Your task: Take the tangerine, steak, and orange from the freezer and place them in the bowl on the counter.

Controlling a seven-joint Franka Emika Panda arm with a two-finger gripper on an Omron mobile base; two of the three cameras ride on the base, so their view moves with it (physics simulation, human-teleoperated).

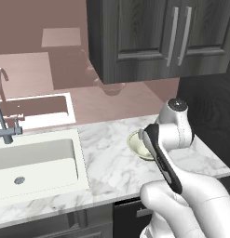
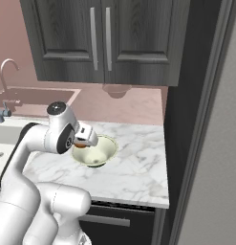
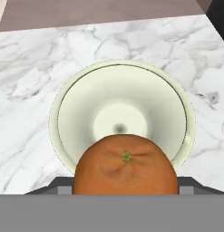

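Here the claw (image 3: 126,188) grips an orange (image 3: 126,164) over the bowl (image 3: 63,113).

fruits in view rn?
1: an orange in the claw, above the bowl on the counter. Others may be hidden.

Home kitchen, rendered. Evidence: white marble counter with grey veins (image 1: 111,158), a white inset sink basin (image 1: 35,162) with a curved grey metal tap (image 1: 2,121) at the counter's left end, dark wood-grain wall cabinets with long steel bar handles (image 2: 100,38) above, and a plain dusty-pink back wall (image 1: 37,60). A tall matte grey appliance side (image 2: 210,158) stands at the counter's right edge. Dark base cabinet fronts (image 2: 124,222) sit under the counter's front edge.
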